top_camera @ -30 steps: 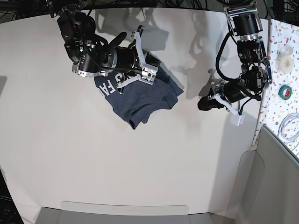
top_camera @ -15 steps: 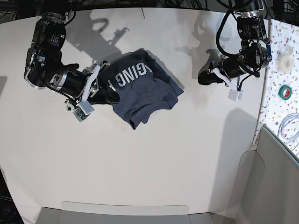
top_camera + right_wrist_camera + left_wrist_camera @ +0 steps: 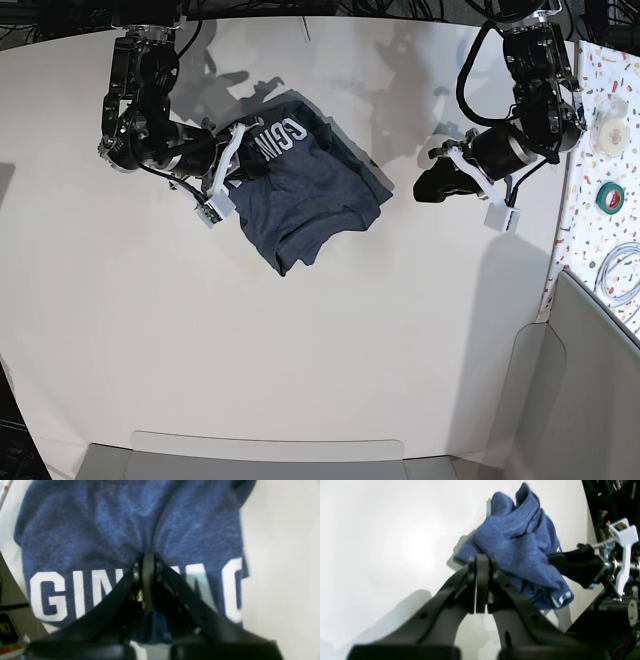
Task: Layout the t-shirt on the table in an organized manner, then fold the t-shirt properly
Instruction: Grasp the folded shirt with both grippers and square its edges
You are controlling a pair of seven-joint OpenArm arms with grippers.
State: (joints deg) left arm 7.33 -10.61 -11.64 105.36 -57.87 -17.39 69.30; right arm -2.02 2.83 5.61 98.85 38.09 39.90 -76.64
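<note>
A: Where's the dark navy heathered t-shirt (image 3: 305, 195) with white block lettering?

B: Bunched on the smooth white table (image 3: 300, 350), far side. Right end effector (image 3: 148, 562) is closed and empty above its lettered part; cloth trails away from it towards the left arm.

A: And the left end effector (image 3: 432, 188)?

B: Closed, empty, well apart from the shirt's opposite side. Right arm is nearer.

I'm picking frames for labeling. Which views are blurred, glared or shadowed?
Left wrist: glare on the table, gripper soft. Right wrist: t-shirt and lettering slightly blurred, gripper dark. Base: sharp, arm shadows on the table near the top edge, edges bowed.
</note>
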